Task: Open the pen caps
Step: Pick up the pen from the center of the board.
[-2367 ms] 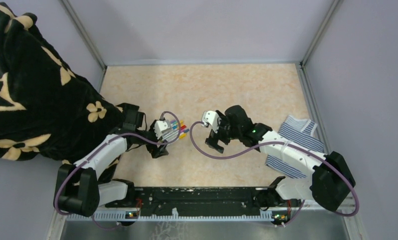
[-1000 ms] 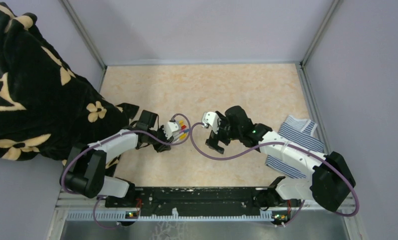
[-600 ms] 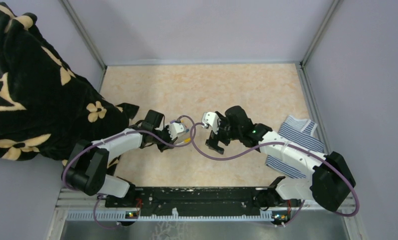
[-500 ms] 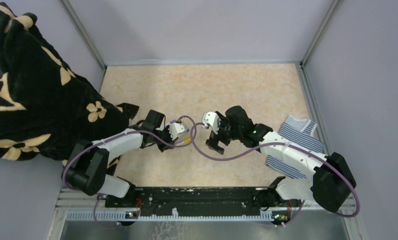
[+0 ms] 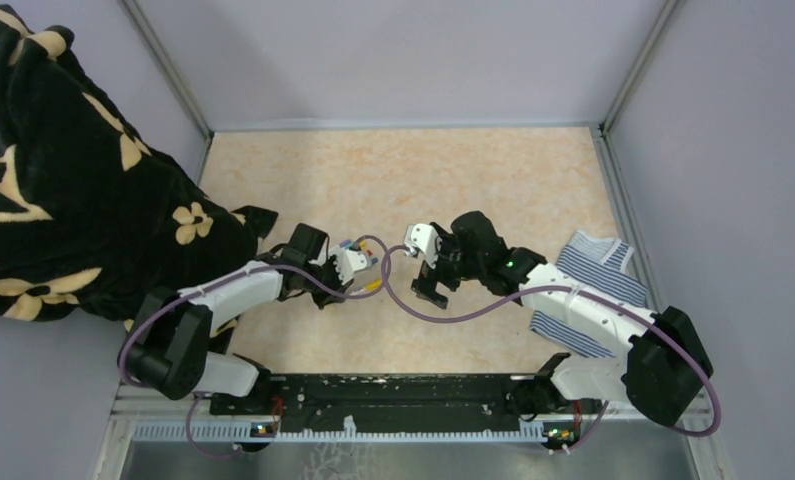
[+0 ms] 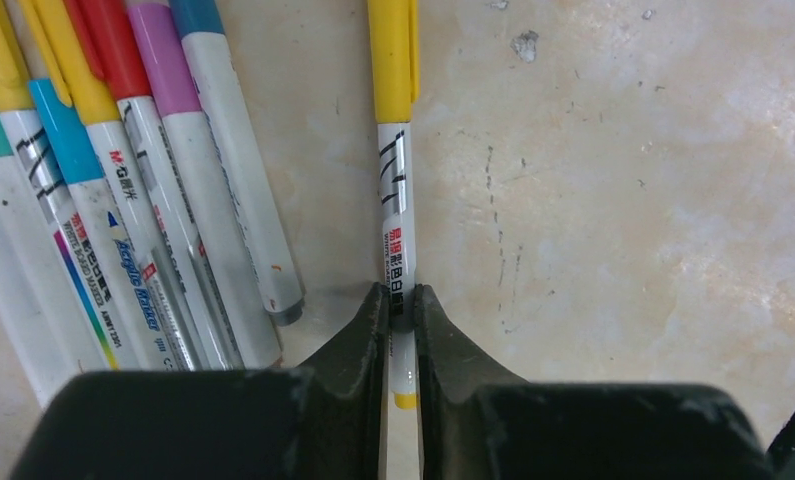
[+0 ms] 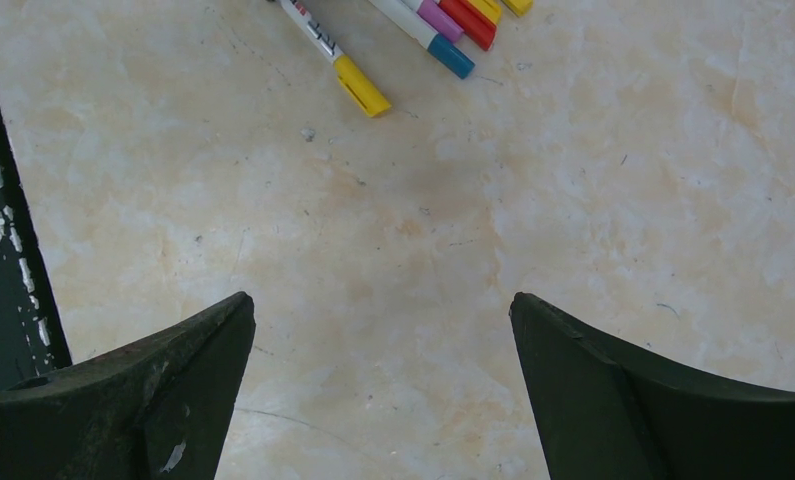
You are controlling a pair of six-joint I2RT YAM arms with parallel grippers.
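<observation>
1. Left gripper (image 6: 400,306) has its jaws narrowed, pinching the white barrel of the yellow pen (image 6: 394,190), which has its yellow cap (image 6: 392,60) on
2. The other pens (image 6: 153,220) lie bunched just beside it on the table (image 7: 623,180)
3. Right gripper (image 7: 383,340) hangs over the table near the pens, jaws wide, holding nothing

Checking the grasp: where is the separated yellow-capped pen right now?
In the left wrist view, the yellow-capped pen sits just right of the other pens, apart from them, with its white barrel pinched in the left gripper.
</observation>
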